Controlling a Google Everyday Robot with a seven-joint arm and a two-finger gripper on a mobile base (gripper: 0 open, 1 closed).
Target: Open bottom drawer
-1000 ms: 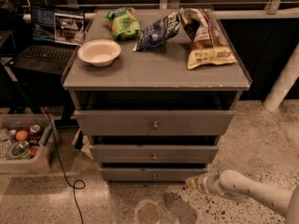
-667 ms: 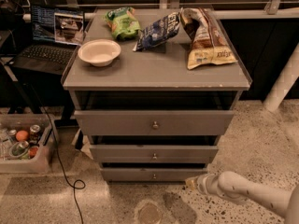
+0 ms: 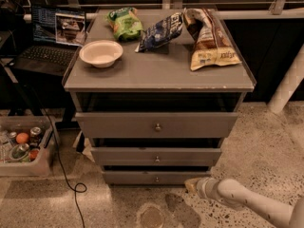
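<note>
The bottom drawer point(image 3: 152, 177) is the narrowest grey front of three, lowest on the grey cabinet, with a small round metal knob point(image 3: 156, 179) at its centre. Its front stands a little forward of the cabinet body. The mid-sized drawer point(image 3: 156, 156) and the widest top drawer point(image 3: 156, 124) sit above it, each with a knob. My gripper point(image 3: 191, 185) comes in low from the bottom right on a white arm point(image 3: 247, 201). It is just above the floor, to the right of the knob and in front of the bottom drawer's right end.
On the cabinet top point(image 3: 156, 72) are a white bowl point(image 3: 100, 53), a green bag point(image 3: 124, 23), a blue bag point(image 3: 159, 31) and a brown bag point(image 3: 209, 39). A laptop point(image 3: 52, 37) stands at left. A bin of cans point(image 3: 21, 146) and a black cable point(image 3: 61, 165) lie on the floor at left.
</note>
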